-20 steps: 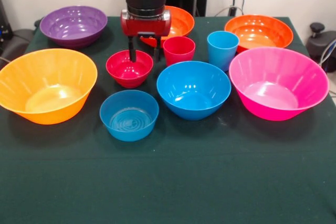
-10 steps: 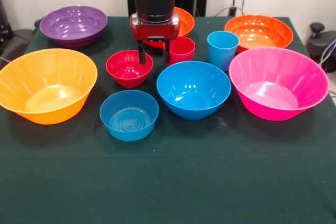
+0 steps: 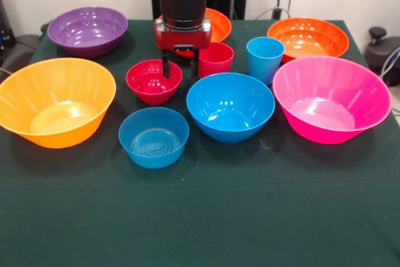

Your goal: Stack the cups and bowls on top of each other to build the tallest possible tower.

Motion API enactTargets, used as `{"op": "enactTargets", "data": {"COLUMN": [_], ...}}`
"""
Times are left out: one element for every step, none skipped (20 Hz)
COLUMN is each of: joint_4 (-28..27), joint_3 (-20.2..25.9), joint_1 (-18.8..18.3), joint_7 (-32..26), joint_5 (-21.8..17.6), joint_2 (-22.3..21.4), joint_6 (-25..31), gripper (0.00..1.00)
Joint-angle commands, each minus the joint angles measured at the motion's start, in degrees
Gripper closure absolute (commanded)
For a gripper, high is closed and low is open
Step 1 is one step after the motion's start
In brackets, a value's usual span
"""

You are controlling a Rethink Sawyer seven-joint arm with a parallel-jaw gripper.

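My gripper is open and hangs low between the small red bowl and the crimson red cup. One finger is at the bowl's right rim and the other is at the cup's left side. The light blue cup stands upright to the right of the red cup. The mid-sized blue bowl and the small blue bowl sit in front. All the cups and bowls stand apart on the cloth, and nothing is stacked.
The purple bowl is at the back left. One orange bowl is partly hidden behind the arm and another is at the back right. The large yellow-orange bowl is at the left and the large pink bowl at the right.
My gripper has moved slightly right. The bowls have not moved.
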Motion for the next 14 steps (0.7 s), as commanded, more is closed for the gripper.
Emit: {"op": "enactTargets", "data": {"joint_4": [-1.9,-2.0,-2.8,-3.1,-4.7,-5.1,-5.7,-6.0,-6.0,-6.3,-6.0,-6.2,-6.0,-6.1], "joint_3": [-1.8,-1.8,-1.5,-1.5,-0.9,-0.7,-0.2,-0.1,-0.2,-0.2,-0.3,-0.4,-0.6,-0.7], "joint_1": [2.5,2.4,2.2,2.1,2.1,1.9,2.2,2.2,2.5,2.7,2.8,3.1,3.3,3.4], "joint_7": [5.1,5.0,4.5,4.3,3.6,3.5,3.3,3.3,3.8,4.0,4.5,4.7,5.1,5.2], "joint_5": [-5.1,-5.1,-4.8,-4.8,-4.2,-4.1,-3.6,-3.5,-3.3,-3.2,-3.2,-3.0,-3.0,-2.9], "joint_2": [6.2,6.5,6.7,6.8,7.1,7.4,7.4,7.8,8.4,8.8,9.1,9.4,9.5,9.6], "joint_6": [-5.8,-5.8,-4.9,-4.8,-3.2,-3.1,-2.3,-2.4,-3.0,-3.3,-3.9,-4.1,-4.8,-4.8], "gripper": [0.00,0.00,0.00,0.00,0.00,0.00,0.00,0.00,0.00,0.00,0.00,0.00,0.00,0.00]}}
